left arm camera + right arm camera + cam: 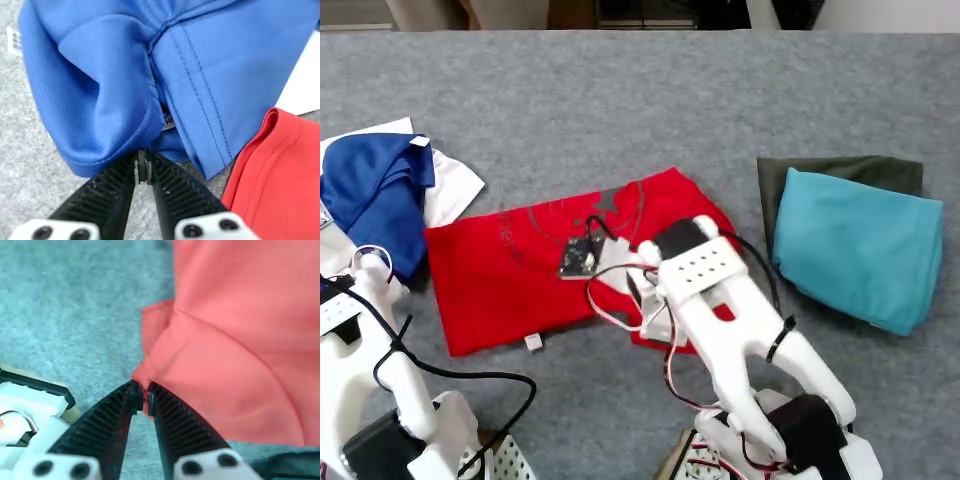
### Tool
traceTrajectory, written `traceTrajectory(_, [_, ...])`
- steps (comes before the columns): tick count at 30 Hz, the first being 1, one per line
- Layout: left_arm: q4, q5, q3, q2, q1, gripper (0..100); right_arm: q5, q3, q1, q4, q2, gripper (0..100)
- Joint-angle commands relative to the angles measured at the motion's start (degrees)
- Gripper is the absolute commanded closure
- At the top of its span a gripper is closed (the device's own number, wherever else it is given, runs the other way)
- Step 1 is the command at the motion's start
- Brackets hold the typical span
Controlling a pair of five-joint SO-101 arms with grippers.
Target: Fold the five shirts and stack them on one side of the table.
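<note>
A red shirt [500,270] lies spread out in the middle of the grey table [620,100]. The right arm [720,310] is over its near edge. The right arm's jaws are closed tight, and a bit of the red shirt's edge is pinched between their tips.

A blue shirt [375,190] lies bunched up at the left side, on top of a white shirt [455,185]. The left arm [360,370] is beside it. Its jaws are closed too, but they seem to be empty.

At the right side, a folded teal shirt [860,245] lies on a folded dark green shirt [840,170].
</note>
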Motion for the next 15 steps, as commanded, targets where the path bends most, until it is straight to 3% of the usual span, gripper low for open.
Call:
traceTrajectory(1, [-0.7,0.26,0.09,-1.71,0.35,98,0.26,1.89,-0.84,-3.34,-2.24,99.4])
traceTrajectory(5, [-0.7,0.26,0.09,-1.71,0.35,98,0.26,2.95,-0.84,-4.22,-2.24,98.2])
traceTrajectory(12, [-0.7,0.26,0.09,-1.71,0.09,98,-1.05,2.15,-0.92,-2.02,-2.59,75.8])
traceTrajectory(15, [-0.7,0.26,0.09,-1.71,0.09,98,-1.32,-2.24,-0.92,3.16,-2.68,75.8])
